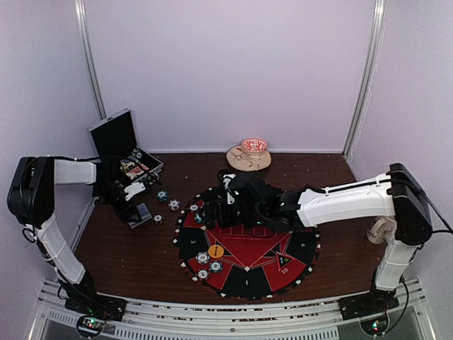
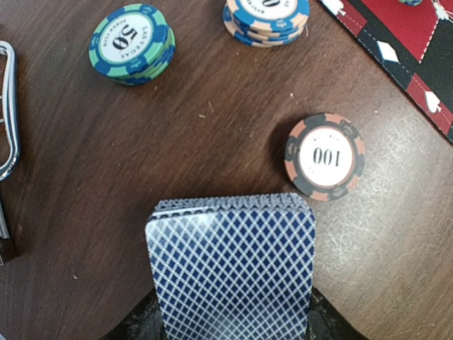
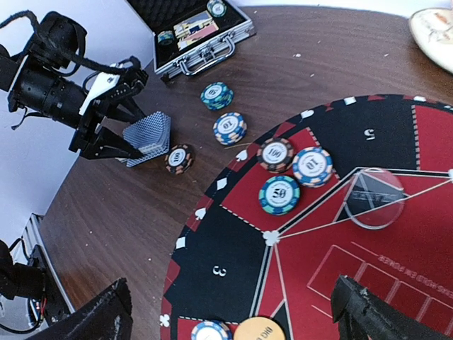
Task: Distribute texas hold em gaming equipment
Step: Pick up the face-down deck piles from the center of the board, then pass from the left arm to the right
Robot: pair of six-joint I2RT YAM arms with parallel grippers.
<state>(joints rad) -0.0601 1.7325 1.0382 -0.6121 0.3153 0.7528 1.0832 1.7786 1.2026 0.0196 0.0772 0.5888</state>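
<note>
A: Left end effector (image 3: 138, 133) clamped on card deck (image 2: 230, 265), down at bench (image 2: 212, 134) beside 100 chip (image 2: 325, 157). Right end effector (image 3: 230, 301) spread wide, empty, over mat (image 3: 219, 241).
B: Deck's light, slick. Probably pinch side edges squarely or cards slide.

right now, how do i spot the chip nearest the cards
Left of the round red-and-black mat, chips lie on bare wood. The 100 chip sits nearest the blue-backed deck, black-and-salmon rimmed; the neighbouring 50 stack is teal, the other stack blue.
</note>
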